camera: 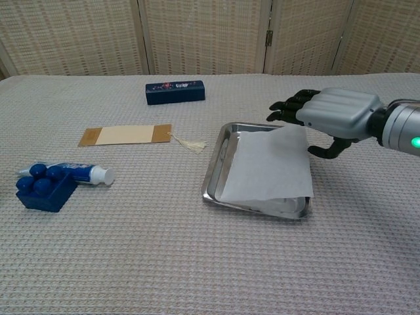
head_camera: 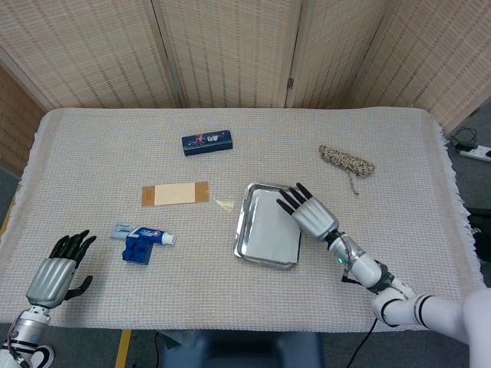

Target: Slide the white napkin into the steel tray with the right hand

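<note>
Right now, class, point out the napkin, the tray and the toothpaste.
napkin (camera: 268, 165), chest view, middle of the sheet.
tray (camera: 213, 172), chest view, left rim.
toothpaste (camera: 92, 174), chest view, on the tube near its white cap end.
</note>
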{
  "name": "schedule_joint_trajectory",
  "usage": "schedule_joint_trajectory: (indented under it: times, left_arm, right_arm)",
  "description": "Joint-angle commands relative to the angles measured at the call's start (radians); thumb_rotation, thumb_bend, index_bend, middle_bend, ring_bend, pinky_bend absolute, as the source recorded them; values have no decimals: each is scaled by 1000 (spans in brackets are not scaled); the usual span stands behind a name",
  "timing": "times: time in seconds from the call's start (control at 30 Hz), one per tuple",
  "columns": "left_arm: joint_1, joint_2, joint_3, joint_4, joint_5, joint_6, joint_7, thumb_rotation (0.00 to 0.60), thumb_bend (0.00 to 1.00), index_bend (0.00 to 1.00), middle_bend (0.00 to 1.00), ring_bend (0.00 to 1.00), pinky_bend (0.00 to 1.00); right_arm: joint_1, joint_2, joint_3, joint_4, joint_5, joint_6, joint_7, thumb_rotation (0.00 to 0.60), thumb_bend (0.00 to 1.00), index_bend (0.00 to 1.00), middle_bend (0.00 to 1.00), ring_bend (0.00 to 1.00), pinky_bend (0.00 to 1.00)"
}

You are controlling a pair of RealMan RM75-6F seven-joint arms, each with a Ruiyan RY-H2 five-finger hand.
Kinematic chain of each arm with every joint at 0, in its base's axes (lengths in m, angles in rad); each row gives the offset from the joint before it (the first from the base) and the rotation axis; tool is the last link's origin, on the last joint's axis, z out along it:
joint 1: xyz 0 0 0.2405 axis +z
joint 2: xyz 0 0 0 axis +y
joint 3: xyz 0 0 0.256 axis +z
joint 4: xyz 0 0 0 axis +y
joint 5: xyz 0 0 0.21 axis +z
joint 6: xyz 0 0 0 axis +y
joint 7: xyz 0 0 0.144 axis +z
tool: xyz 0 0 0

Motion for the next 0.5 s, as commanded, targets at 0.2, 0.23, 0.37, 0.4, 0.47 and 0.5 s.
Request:
schedule_joint_trajectory:
  times: [0.2, 0.23, 0.37, 0.4, 0.47, 0.5]
  left_arm:
    - [0, -1, 0, -2, -1, -1, 3, 600, 440, 0, 0, 0, 0]
    - [1, 0, -1, -3, -2, 0, 2, 600, 440, 0, 0, 0, 0]
    - [4, 5, -2, -3, -1, 7, -7, 600, 440, 0, 0, 0, 0]
    - [4, 6, -2, -2, -2, 7, -8, 600, 439, 0, 0, 0, 0]
    - [5, 7, -3, -3, -3, 7, -9, 600, 439, 0, 0, 0, 0]
    - [5, 7, -3, -3, -3, 9, -9, 600, 439, 0, 0, 0, 0]
  right_arm:
    - [28, 3, 51, -74, 174, -53, -217, 600, 333, 0, 0, 0, 0]
    - [29, 2, 53, -81, 177, -47, -221, 600, 319, 0, 0, 0, 0]
    - [9, 30, 54, -136, 157, -15, -159, 600, 309, 0, 0, 0, 0]
    - [-4, 46, 53, -158, 141, -2, -111, 600, 309, 0, 0, 0, 0]
    - [-30, 79, 43, -193, 107, 10, -5, 600, 308, 0, 0, 0, 0]
    - [-40, 94, 36, -206, 91, 12, 38, 600, 308, 0, 0, 0, 0]
